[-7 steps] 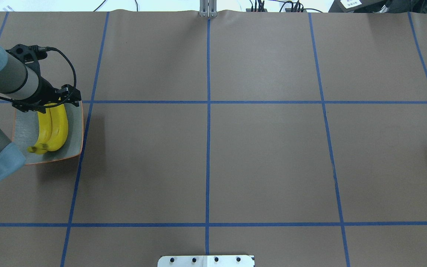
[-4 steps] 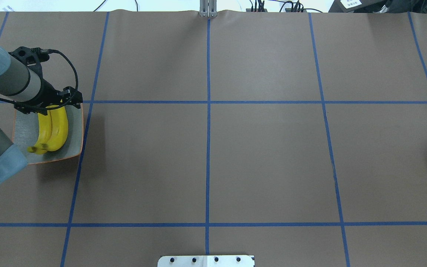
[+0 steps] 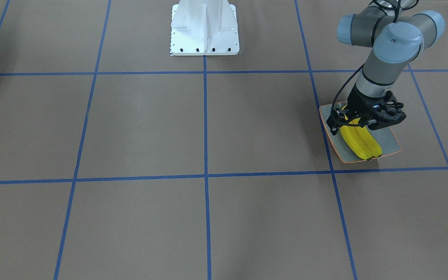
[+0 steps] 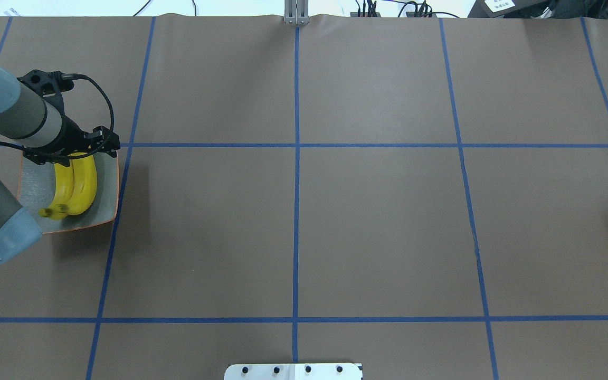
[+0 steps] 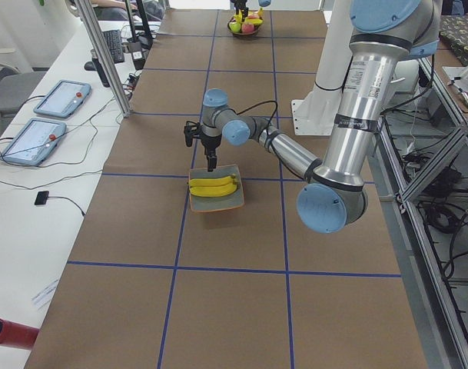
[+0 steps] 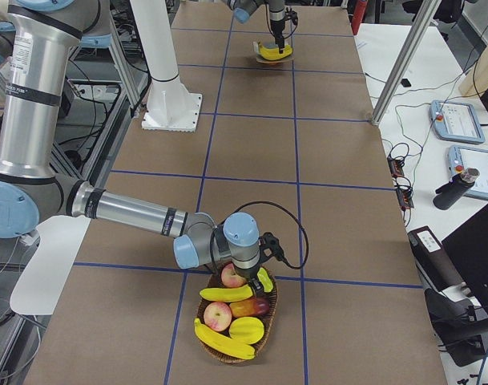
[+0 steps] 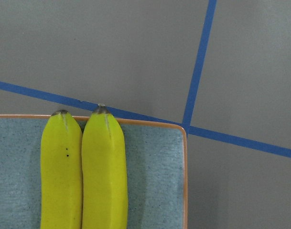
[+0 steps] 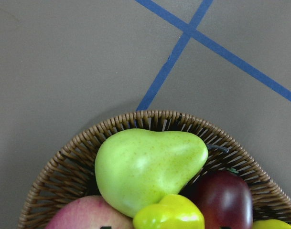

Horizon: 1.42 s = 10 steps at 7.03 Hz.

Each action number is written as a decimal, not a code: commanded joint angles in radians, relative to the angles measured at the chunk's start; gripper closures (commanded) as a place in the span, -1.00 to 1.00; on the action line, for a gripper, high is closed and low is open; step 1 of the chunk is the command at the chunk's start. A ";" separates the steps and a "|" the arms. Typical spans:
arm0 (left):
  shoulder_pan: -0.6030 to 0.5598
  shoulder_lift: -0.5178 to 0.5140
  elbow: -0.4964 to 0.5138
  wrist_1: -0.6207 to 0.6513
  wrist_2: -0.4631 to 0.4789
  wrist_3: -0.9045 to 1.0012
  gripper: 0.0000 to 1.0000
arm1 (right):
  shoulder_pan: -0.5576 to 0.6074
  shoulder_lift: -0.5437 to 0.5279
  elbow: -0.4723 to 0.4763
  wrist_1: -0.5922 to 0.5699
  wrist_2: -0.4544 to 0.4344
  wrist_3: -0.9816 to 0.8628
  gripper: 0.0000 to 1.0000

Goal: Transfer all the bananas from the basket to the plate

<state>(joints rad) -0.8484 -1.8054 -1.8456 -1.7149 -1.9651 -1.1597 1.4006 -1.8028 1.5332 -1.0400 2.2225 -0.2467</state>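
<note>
Brown tabletop: 2 bananas (image 4: 75, 184) on plate (image 4: 106, 184), ends under left gripper (image 4: 83, 148), grip state unclear.

Four bananas (image 4: 85, 184), one plate (image 4: 104, 196), one basket (image 8: 150, 117)

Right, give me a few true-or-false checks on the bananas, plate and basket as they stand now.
1. Two bananas lie on the plate. True.
2. They lie crossed over each other. False: they lie side by side, touching.
3. The basket holds no bananas. False: other bananas lie in it.
4. A green pear lies in the basket. True.
</note>
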 commanded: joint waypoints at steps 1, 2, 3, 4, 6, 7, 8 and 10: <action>0.003 0.001 0.000 0.000 0.000 0.000 -1.00 | 0.000 0.002 -0.004 0.000 0.000 -0.019 -0.40; 0.005 0.000 0.000 0.000 0.000 -0.002 -1.00 | 0.000 0.003 -0.007 0.000 0.000 -0.025 -0.38; 0.012 0.000 0.000 0.000 0.000 -0.011 -1.00 | 0.000 0.008 -0.008 -0.002 0.003 -0.034 -0.30; 0.023 0.000 0.002 0.000 0.003 -0.021 -1.00 | 0.000 0.011 -0.013 -0.002 0.002 -0.036 -0.24; 0.026 -0.002 0.002 -0.002 0.003 -0.023 -1.00 | 0.000 0.016 -0.018 -0.002 -0.003 -0.043 -0.24; 0.026 -0.003 0.002 0.000 0.003 -0.023 -1.00 | 0.000 0.016 -0.019 -0.002 -0.004 -0.043 -0.24; 0.026 -0.005 0.002 0.000 0.003 -0.023 -1.00 | 0.000 0.016 -0.022 -0.003 -0.006 -0.043 -0.24; 0.026 -0.006 0.002 0.000 0.003 -0.023 -1.00 | 0.000 0.023 -0.028 -0.003 -0.012 -0.043 -0.24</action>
<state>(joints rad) -0.8223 -1.8108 -1.8439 -1.7157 -1.9620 -1.1827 1.4005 -1.7820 1.5092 -1.0429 2.2128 -0.2899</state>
